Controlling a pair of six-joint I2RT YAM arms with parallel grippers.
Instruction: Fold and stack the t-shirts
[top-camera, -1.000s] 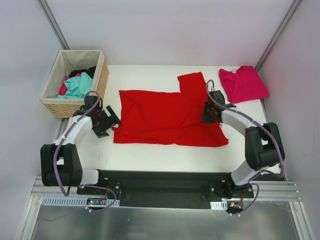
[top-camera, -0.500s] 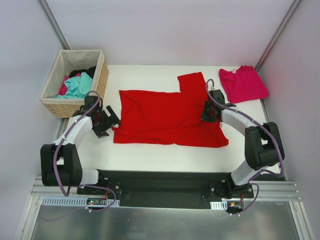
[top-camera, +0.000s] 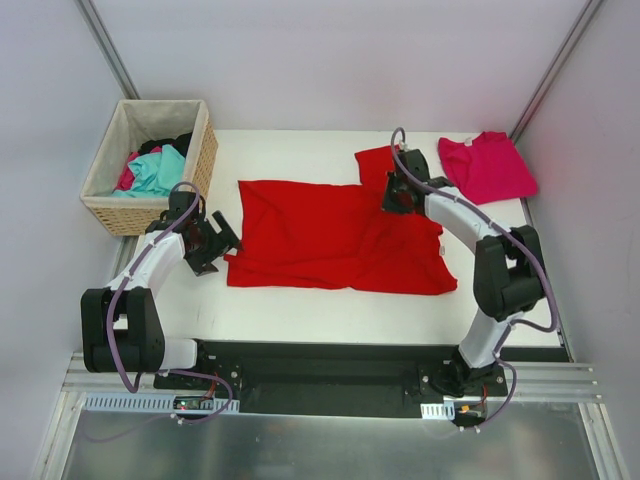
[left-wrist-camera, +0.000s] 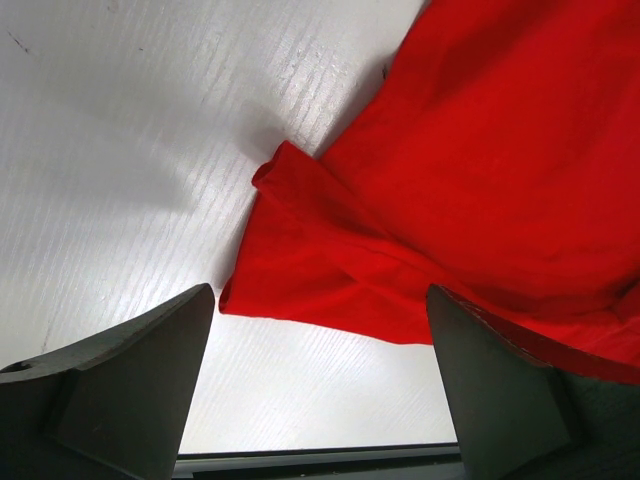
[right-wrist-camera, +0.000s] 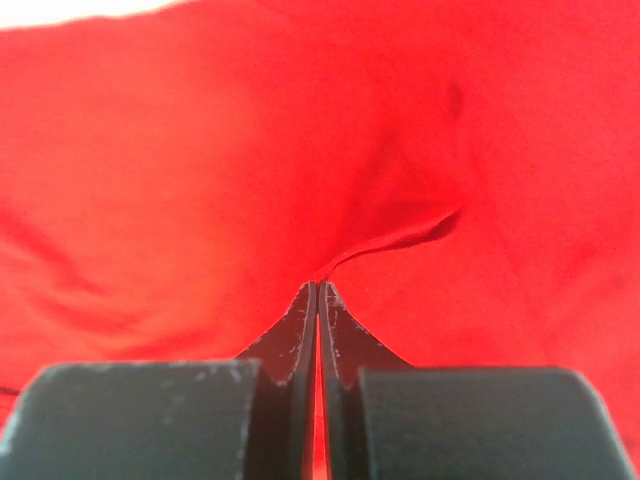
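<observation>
Left gripper: jaws are standing wide apart, with the bright red cloth t-shirt lying just ahead of them.
Right gripper: jaws are clamping a pucker of its sleeve.
Fold: probably best carried low, with a firm pinch.
Magenta-pink folded t-shirt: lying apart, beyond the right jaws.

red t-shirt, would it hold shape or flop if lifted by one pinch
Probably floppy: the bright red cloth t-shirt puckers into a ridge at the shut right hand. A push would likely bunch it, not slide it; its corner by the left hand lies rumpled.
</observation>
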